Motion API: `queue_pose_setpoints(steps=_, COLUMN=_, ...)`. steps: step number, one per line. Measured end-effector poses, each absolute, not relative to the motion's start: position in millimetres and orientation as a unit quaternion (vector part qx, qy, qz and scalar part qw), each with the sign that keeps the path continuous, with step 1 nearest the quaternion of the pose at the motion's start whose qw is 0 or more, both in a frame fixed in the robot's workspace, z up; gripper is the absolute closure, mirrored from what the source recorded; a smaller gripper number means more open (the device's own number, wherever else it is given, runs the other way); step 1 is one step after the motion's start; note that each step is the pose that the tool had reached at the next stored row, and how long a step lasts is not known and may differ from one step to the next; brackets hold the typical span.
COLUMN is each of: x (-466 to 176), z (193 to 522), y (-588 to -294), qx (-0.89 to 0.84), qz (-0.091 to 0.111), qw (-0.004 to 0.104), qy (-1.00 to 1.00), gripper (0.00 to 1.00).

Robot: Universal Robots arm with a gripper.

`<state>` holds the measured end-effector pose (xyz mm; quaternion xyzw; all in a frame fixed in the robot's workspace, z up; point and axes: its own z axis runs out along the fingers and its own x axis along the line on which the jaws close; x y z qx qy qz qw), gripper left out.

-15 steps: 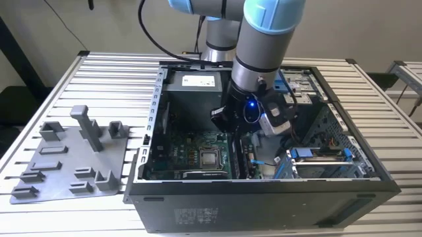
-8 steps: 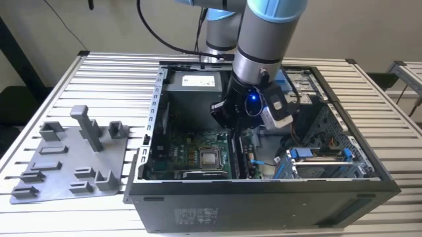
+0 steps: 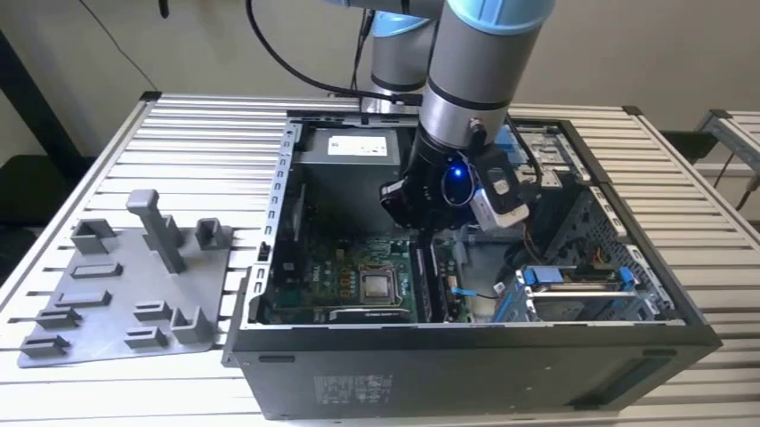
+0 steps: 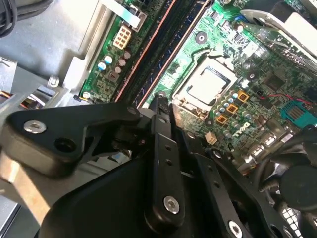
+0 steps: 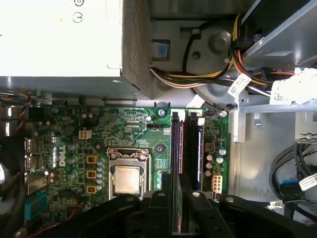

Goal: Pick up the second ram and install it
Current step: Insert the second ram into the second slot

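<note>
Arm: reaches down into the open computer case [image 3: 475, 338], which lies on the slatted counter [image 3: 202, 142].
Gripper [image 5: 176, 218]: low over the motherboard [image 5: 133, 134], just above the memory slots [image 5: 190, 144].
Fingers [image 5: 158, 213]: part open above the second ram [image 5: 176, 206], a thin dark stick standing on edge in its slot below them (in the first wrist view it lines up with the slots).
Second ram: not yet seated; it stands in its slot beside the processor socket [image 5: 126, 173].
Second wrist view: the black gripper [image 4: 161, 129] points at the long slots [image 4: 158, 49].
Tray [image 3: 131, 285]: grey, with upright posts, near the counter's edge beside the case.
</note>
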<state>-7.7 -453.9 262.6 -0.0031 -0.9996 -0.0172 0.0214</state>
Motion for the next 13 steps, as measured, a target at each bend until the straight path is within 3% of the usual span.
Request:
queue_pose_setpoints(steps=2, x=-7.6, z=262.7, y=-453.9, qx=-0.003, qz=-0.017, qw=0.021, qy=-1.0, gripper=0.89)
queue_pose_setpoints(steps=13, x=-5.8, z=263.4, y=-454.1, qx=0.007, qz=-0.018, qw=0.022, qy=-1.0, gripper=0.89)
